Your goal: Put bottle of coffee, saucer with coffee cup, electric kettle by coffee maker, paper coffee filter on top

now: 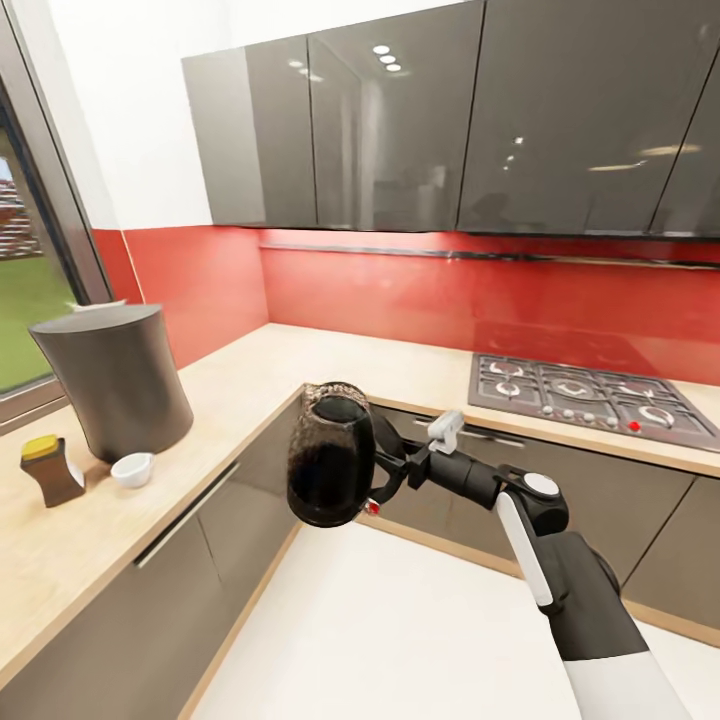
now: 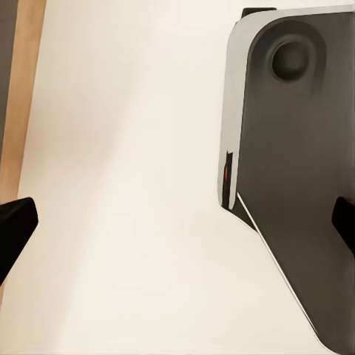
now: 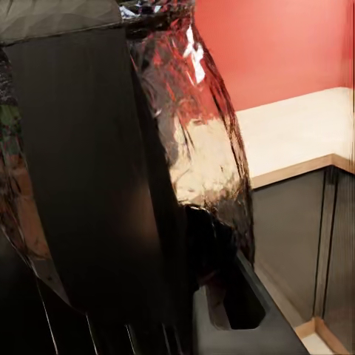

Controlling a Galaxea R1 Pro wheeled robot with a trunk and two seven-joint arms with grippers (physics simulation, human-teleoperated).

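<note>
Right hand (image 1: 385,478) is seen closed on the handle of the electric kettle (image 1: 330,467), which is carried upright in mid-air over the floor (image 1: 400,630), in front of the corner of the counter (image 1: 250,380). In the right wrist view the kettle's dark glossy body (image 3: 192,148) is pressed close to the camera, with the red backsplash (image 3: 288,44) behind it.

Left hand (image 2: 177,222) is held open over the pale floor; its dark fingertips (image 2: 15,225) stand well apart with nothing between them.

On the counter's left run the grey coffee maker (image 1: 115,380) is noted, with a small white coffee cup (image 1: 132,468) just beside its base and the bottle of coffee (image 1: 50,470), yellow-capped, near it. Neither saucer nor filter can be made out. The gas hob (image 1: 590,395) lies well apart, on the right.

Step judged in hand: kettle transport toward the coffee maker.

Risks judged: the kettle is held from one side only, so slip or tilt in the grip is possible; a low approach could strike the counter edge; a set-down close to the coffee maker could knock the cup or bottle.
</note>
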